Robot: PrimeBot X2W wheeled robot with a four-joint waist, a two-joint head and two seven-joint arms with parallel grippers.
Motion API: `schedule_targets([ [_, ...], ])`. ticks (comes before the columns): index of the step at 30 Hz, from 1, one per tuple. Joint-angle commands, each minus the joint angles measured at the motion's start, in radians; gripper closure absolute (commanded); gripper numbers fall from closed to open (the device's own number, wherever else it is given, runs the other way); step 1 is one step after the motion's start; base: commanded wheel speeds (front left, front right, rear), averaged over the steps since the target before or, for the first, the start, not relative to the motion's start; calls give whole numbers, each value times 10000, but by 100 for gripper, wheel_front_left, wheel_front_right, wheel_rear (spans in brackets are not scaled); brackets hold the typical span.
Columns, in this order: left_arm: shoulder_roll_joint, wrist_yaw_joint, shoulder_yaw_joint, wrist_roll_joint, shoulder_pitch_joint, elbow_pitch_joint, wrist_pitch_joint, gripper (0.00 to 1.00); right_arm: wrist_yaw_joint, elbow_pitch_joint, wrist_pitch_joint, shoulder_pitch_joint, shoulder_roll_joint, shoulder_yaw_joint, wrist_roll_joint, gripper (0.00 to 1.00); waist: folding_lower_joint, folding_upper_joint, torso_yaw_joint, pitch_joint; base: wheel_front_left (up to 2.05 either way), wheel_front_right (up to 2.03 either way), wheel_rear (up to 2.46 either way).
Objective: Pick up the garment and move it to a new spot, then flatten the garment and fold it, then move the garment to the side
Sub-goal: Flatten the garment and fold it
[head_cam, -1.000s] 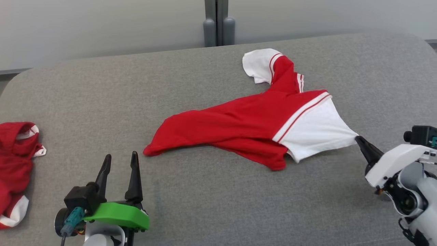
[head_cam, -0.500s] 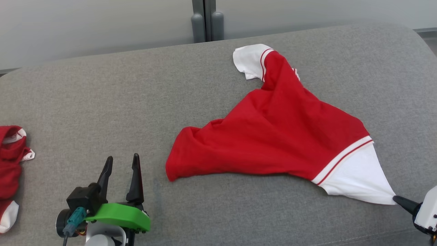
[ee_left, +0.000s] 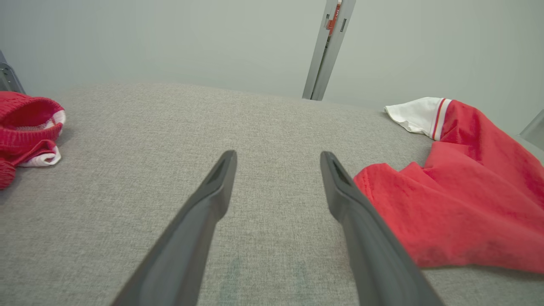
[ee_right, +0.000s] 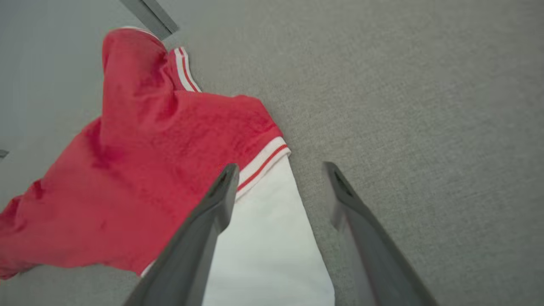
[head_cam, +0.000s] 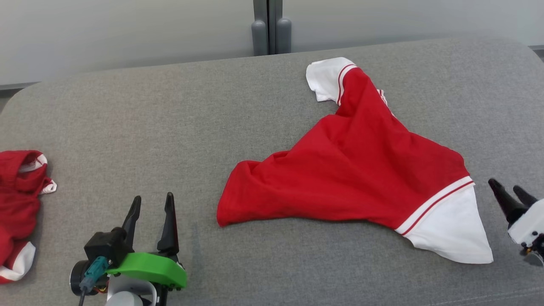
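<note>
Grey padded surface (head_cam: 127,119), pale wall (head_cam: 127,34) behind. Red-and-white garment (head_cam: 352,170) lying crumpled toward right edge. Right gripper (head_cam: 504,184) spread open, empty, just beside it at right edge; left gripper (head_cam: 153,196) wide open, empty, near front edge.

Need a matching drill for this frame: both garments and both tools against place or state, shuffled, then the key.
1. spread garment
2. bunched garment
3. left tool
4. right tool

A. open, far right, near the white end
B. crumpled at the far left edge
C. lying right of centre, red body
D. open, lower left, over bare grey surface

Pairs: 1-C, 2-B, 3-D, 4-A
</note>
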Motion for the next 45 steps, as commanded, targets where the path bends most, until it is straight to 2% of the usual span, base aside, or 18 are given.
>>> schedule_targets([
  [1,86,-48,37,2,-16,15,-2,0,2,-392,-469,-120,271,-140,-288,0,0,-1,20,-108,0,0,0],
  [8,116,-197,-299,-165,61,-6,168,0,0,-1773,-2501,71,1458,-416,-1017,0,0,-1,33,-222,0,0,0],
  [12,411,-397,-1286,-418,25,147,1137,0,2,-1891,-3349,81,1915,-183,-1239,0,0,-1,14,-174,0,0,0],
  [17,989,-430,-2829,-1244,-364,251,2502,0,2,-1579,-3923,-153,2000,213,-1168,0,0,-1,-81,62,0,0,0],
  [21,1398,-433,-3575,-1644,-827,734,3169,0,0,-1331,-4105,-336,1925,510,-1036,0,0,-1,-246,244,0,0,0],
  [25,1543,-435,-3988,-1771,-1432,1455,3346,0,0,-1096,-4226,-547,1829,798,-898,0,0,-1,-476,404,0,0,0],
  [32,1500,-437,-4712,-2209,-2281,2612,3040,0,2,-744,-4488,-772,1728,1149,-667,0,0,-1,-726,574,0,0,0],
  [35,1501,-437,-4940,-2342,-2544,2822,2731,85,2,-584,-4616,-787,1647,1229,-579,0,0,-1,-700,554,0,0,0],
  [36,1512,-437,-5064,-2425,-2593,2856,2662,100,2,-522,-4644,-793,1639,1250,-554,0,0,-1,-662,517,0,0,0],
  [39,1678,-438,-5490,-2791,-2612,2773,2790,100,2,-397,-4717,-814,1616,1360,-486,0,0,-1,-530,380,0,0,0],
  [45,2453,-418,-6030,-3615,-2430,1682,3544,100,2,-188,-4813,-779,1431,1420,-382,0,0,-1,-81,26,0,0,0],
])
